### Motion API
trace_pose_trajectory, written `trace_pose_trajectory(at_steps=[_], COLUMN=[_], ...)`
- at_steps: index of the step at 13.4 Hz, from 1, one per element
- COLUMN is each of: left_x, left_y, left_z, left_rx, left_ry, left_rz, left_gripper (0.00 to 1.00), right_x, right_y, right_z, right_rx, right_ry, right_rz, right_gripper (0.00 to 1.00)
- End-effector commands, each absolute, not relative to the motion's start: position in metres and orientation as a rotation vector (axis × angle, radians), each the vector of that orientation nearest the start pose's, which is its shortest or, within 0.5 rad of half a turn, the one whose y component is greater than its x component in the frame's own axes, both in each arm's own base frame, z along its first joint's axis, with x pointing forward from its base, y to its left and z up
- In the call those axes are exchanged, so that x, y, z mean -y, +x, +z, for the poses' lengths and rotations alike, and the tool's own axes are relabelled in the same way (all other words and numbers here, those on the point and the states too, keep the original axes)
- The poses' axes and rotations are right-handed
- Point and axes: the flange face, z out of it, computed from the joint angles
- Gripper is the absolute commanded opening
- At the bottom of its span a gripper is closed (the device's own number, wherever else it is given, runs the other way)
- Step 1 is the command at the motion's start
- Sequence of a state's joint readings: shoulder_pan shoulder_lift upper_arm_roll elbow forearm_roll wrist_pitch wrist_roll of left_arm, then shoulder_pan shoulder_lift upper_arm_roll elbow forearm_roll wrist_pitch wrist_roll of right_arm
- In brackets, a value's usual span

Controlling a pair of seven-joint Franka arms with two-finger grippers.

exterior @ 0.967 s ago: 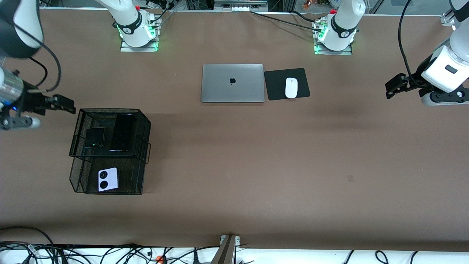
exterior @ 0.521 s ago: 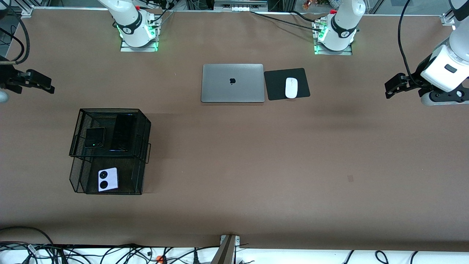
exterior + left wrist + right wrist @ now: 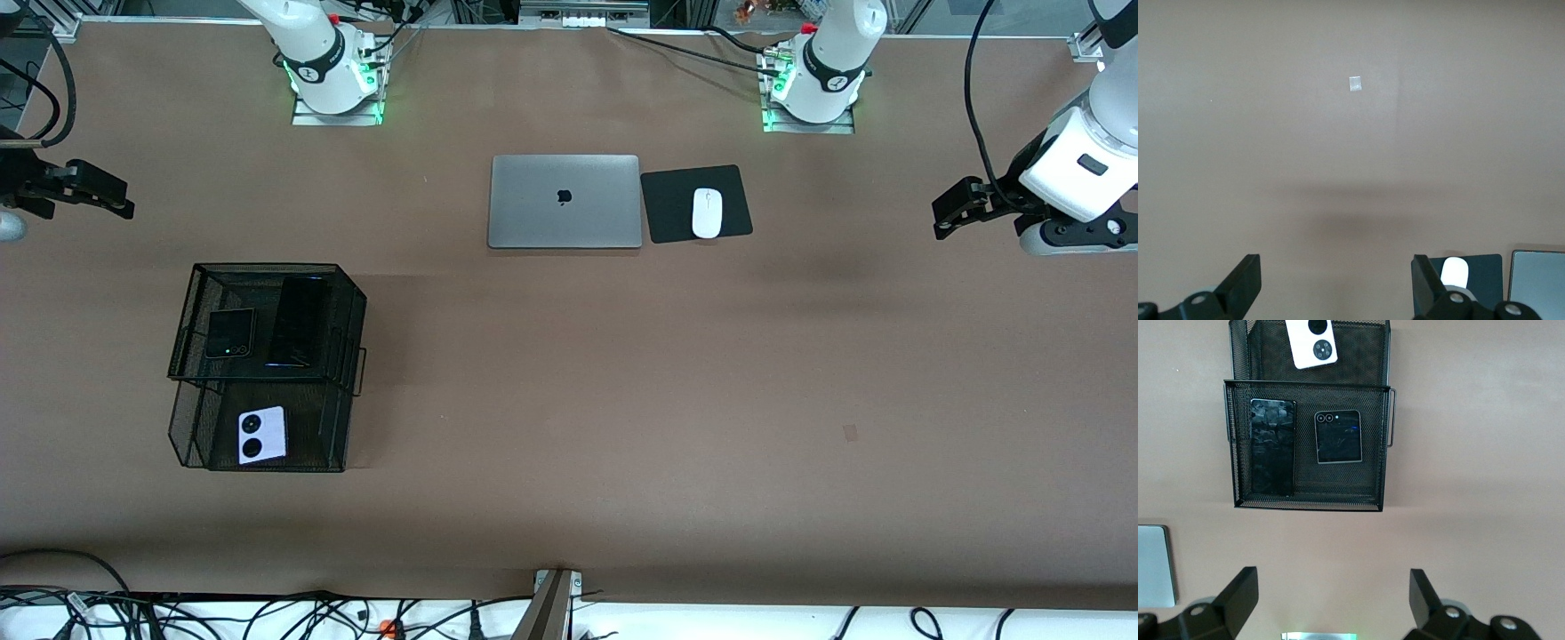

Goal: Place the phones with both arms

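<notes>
All three phones are found in the black wire-mesh two-tier rack (image 3: 267, 364) at the right arm's end of the brown tabletop (image 3: 622, 400): the small squarish black flip phone (image 3: 230, 333) and the long slim black slab phone (image 3: 298, 322) on the upper tier, the small lilac flip phone with two black lenses (image 3: 261, 435) on the lower. The right gripper (image 3: 98, 188) and left gripper (image 3: 956, 206) are held over bare tabletop, fingers apart, nothing held. Judged risk: any careless sweep past the light rack could snag the mesh and spill the phones.
</notes>
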State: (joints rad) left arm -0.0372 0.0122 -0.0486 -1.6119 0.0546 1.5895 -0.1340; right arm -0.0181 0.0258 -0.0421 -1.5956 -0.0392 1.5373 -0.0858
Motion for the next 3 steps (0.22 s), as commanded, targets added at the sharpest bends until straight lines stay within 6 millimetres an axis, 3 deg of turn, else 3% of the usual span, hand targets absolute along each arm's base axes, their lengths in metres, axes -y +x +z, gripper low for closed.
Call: trace_pose_trajectory(at_steps=[1,3], left_x=[0.0426,0.0434], left_y=[0.5608,0.5607], left_z=[0.6055,0.6055], left_rx=[0.051,0.049], left_ry=[-3.089,-3.089], left_rz=[0.054,0.054], left_gripper=[1.00,1.00], right_x=[0.0376,0.0384], right_y=[0.5485,0.5485], right_z=[0.6035,0.6035], right_rx=[0.024,0.021], right_ry=[-3.184,-3.184], right_rz=[0.139,0.139], right_gripper=[1.00,1.00])
